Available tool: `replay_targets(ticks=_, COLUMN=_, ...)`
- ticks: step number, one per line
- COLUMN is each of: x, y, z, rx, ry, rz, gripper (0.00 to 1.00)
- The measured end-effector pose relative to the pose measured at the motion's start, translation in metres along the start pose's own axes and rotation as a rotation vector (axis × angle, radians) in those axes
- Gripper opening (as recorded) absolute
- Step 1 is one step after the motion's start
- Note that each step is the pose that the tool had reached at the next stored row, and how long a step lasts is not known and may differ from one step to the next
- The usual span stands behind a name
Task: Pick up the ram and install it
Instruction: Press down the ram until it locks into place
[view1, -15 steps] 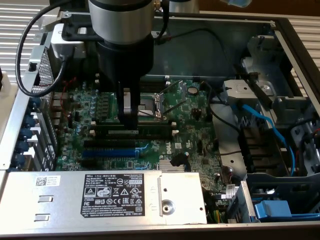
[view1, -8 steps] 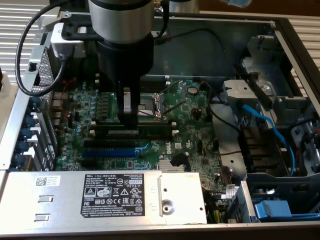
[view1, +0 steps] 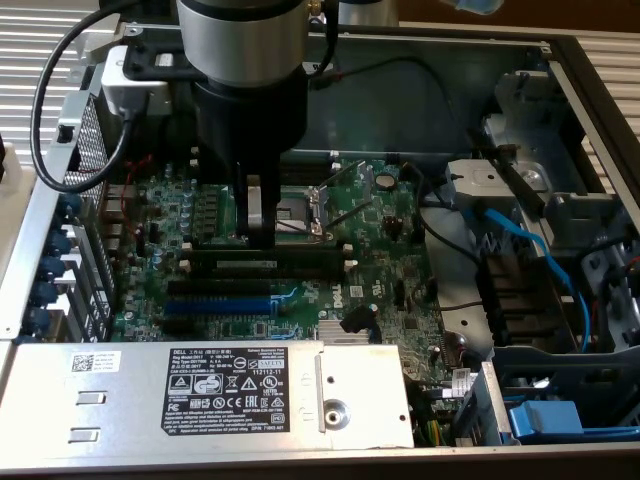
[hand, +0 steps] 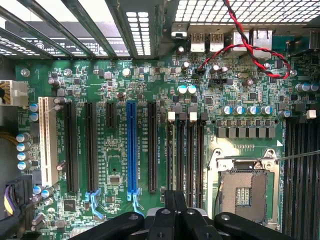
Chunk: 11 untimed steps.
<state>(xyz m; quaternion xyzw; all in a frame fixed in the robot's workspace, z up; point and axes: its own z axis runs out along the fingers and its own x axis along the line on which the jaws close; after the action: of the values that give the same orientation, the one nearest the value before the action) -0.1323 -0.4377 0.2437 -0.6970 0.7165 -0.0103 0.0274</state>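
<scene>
My pincer (view1: 258, 240) is shut and holds nothing. The ram stands directly beneath me along a slot (hand: 171, 150) beside the socket (hand: 245, 192). Edge-on below my fingers (hand: 167, 220), it is barely distinguishable, and I cannot tell whether it is seated.

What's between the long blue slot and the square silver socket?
In the wrist view, one long black slot and narrower black slots with white end clips lie between the blue slot and the socket.
</scene>
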Motion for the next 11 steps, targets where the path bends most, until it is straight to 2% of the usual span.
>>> replay_targets(ticks=11, x=0.0, y=0.0, z=0.0, rx=0.0001, ry=0.0003, rz=0.005, gripper=0.11)
